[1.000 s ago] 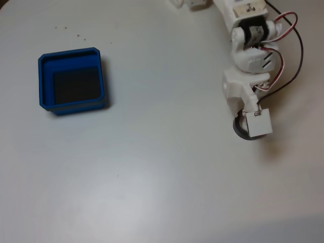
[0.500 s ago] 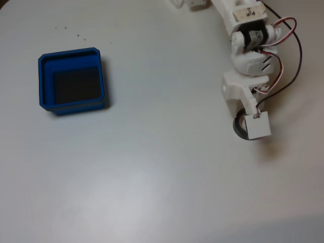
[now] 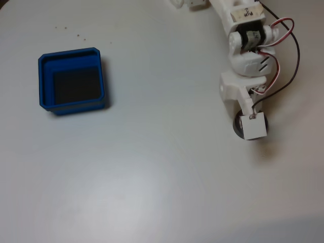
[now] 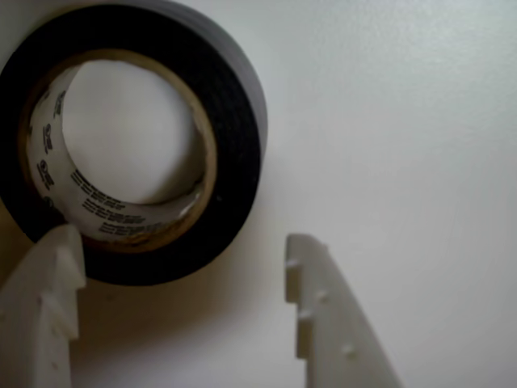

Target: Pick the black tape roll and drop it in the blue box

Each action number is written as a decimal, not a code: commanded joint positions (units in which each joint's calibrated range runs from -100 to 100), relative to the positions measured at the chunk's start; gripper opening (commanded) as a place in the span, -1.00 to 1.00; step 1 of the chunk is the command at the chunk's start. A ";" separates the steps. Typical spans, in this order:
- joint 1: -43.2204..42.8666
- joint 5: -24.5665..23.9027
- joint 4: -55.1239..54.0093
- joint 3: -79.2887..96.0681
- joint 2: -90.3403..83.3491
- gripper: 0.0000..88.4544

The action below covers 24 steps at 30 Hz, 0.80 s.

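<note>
- Jaws stand apart with nothing between them. In the wrist view the white two-finger gripper (image 4: 182, 311) shows two pale plastic fingers (image 4: 323, 315) with small ridged teeth on their inner faces, and bare table in the gap.
- The small flat ring of black tape with a pale beige printed core, the black tape roll (image 4: 226, 121), lies flat on the table just ahead of the fingers and off to the left of the gap in the wrist view. The left finger sits at, perhaps touching, its outer rim; contact cannot be confirmed.
- In the fixed view the gripper (image 3: 248, 132) hangs over the roll (image 3: 236, 125), of which a dark crescent peeks out at the left of the white camera block (image 3: 253, 125).
- Handling, as a judgement: light, stiff, a cardboard core under wound tape. Outer black face looks smooth and may slip; nothing fragile.
- Best hold appears to be across one wall of the ring, one finger inside the core hole and one outside. Spanning the whole ring looks too wide for this gap.
- As the jaws sit, they are offset right of the roll; a shift forward over its right wall seems needed before closing.
- The square bright-blue plastic tray with low thick walls and dark floor, the blue box (image 3: 72, 52), stands well apart at far left on the plain pale table (image 3: 167, 177), with nothing in it.
</note>
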 commanded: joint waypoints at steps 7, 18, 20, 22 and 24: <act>1.45 -7.54 -1.09 -3.82 -1.17 -0.48; 1.45 -10.34 -1.09 -3.82 0.84 -0.48; 1.45 -10.34 -1.09 -3.91 2.09 -0.48; 1.35 -10.34 -1.09 -3.91 2.76 -0.48; 1.35 -10.08 -1.09 -3.91 2.93 -0.48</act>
